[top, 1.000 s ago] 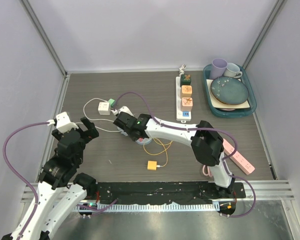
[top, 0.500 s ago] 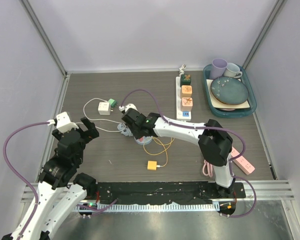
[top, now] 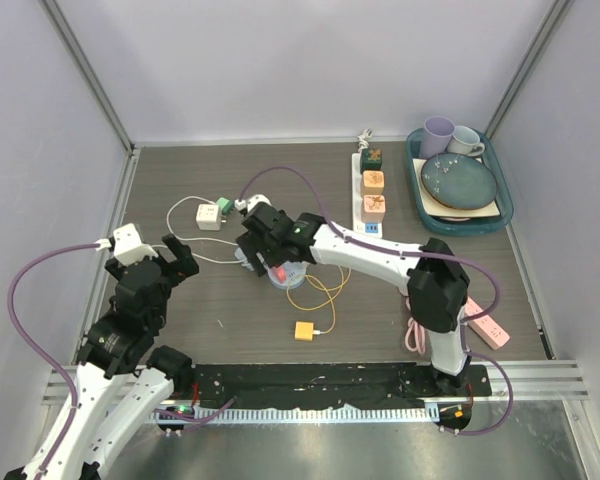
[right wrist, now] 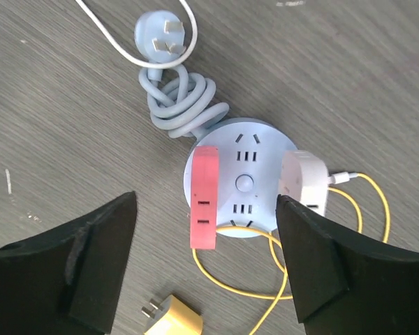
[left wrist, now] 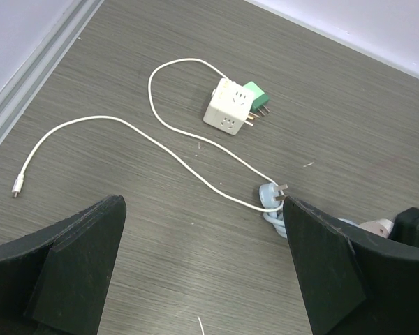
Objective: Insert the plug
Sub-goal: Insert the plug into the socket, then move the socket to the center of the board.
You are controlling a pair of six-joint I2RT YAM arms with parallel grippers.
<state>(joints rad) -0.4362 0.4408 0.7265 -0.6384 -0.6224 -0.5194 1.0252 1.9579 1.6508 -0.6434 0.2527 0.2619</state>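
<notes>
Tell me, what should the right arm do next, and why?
Probably lift the right gripper straight up and clear. Its jaws stand open either side of the red plug, which appears seated in the round socket hub, so nothing seems left to hold.

Red plug (right wrist: 204, 197): oblong block, two slots in top face. Sits upright on left side of round pale-blue socket hub (right wrist: 255, 150), one end overhanging rim; pins hidden, seating can't tell. Hub lies flat on surface, centre-left, sockets up. White plug (right wrist: 304, 183) on hub's right side. Hub's grey cord (right wrist: 184, 105) coiled just left.
</notes>
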